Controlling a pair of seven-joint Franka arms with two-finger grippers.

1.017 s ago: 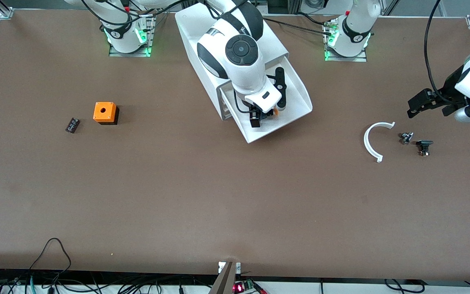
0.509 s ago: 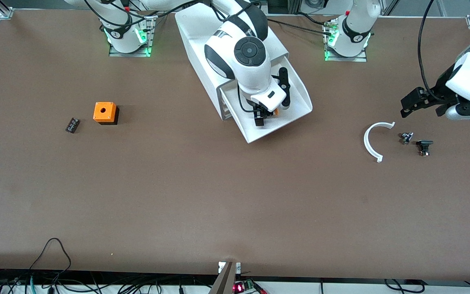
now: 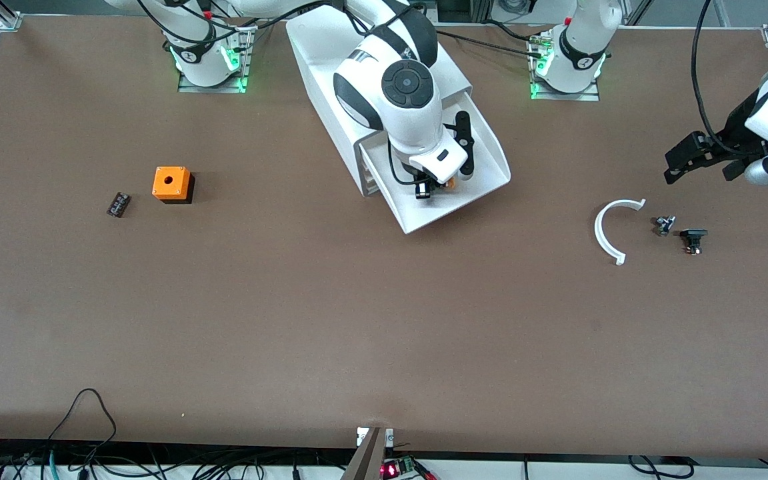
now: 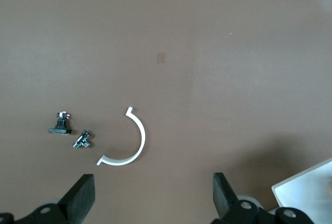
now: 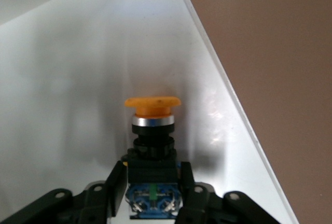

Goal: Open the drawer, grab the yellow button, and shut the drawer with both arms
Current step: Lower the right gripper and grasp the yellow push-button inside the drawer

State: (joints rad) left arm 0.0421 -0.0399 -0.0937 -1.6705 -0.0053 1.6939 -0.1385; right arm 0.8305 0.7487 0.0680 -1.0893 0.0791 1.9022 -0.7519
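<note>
Over the drawer (image 3: 484,175), right gripper (image 5: 152,182) pinching button (image 5: 152,130).

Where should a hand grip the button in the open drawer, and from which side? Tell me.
Grip the button on its squarish dark body, below the metal collar, with fingers on two opposite flat flanks. The wide orange cap is rounded and would slip. Come down from above into the open drawer, whose walls block a sideways approach. The right hand already closes there; the left hand waits.

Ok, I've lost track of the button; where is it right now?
The button is clamped between the right gripper's fingers over the pulled-out drawer, its orange cap facing away from the gripper in the right wrist view.
</note>
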